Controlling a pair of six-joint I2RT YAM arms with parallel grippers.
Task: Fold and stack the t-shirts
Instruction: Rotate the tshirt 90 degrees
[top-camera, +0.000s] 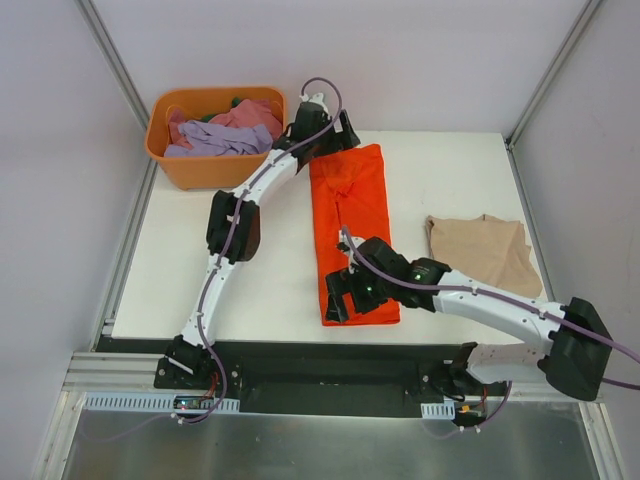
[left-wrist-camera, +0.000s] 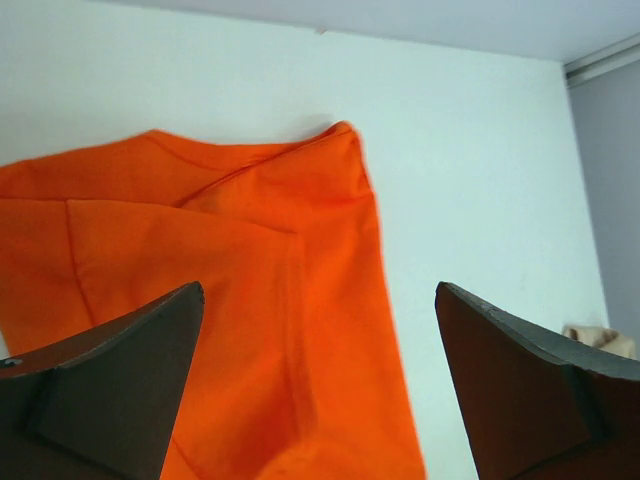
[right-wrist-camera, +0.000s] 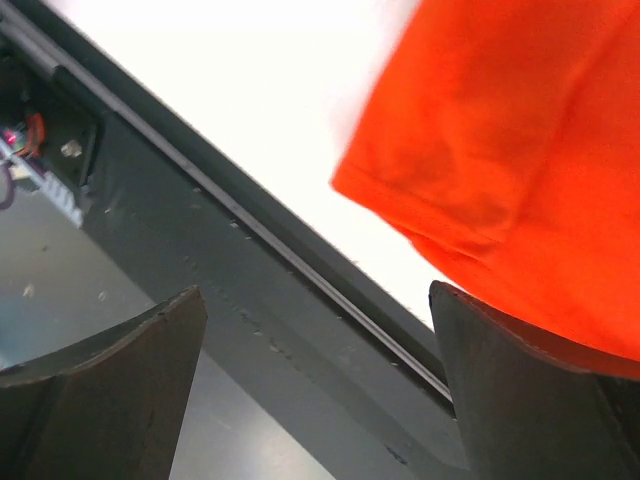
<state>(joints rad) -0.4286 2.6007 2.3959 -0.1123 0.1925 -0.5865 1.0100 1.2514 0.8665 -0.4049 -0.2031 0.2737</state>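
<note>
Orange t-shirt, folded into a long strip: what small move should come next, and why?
Probably lower the right tool onto the near hem of the orange t-shirt and close it. Both tools stand open and hold nothing; the right hovers over that end, the left tool over the far end.

far-left: tub blocks; left table: bare; orange shirt / tan shirt gap: passable

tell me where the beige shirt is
In the top view, the beige shirt lies on the right of the table, apart from the orange shirt beside it.
</note>
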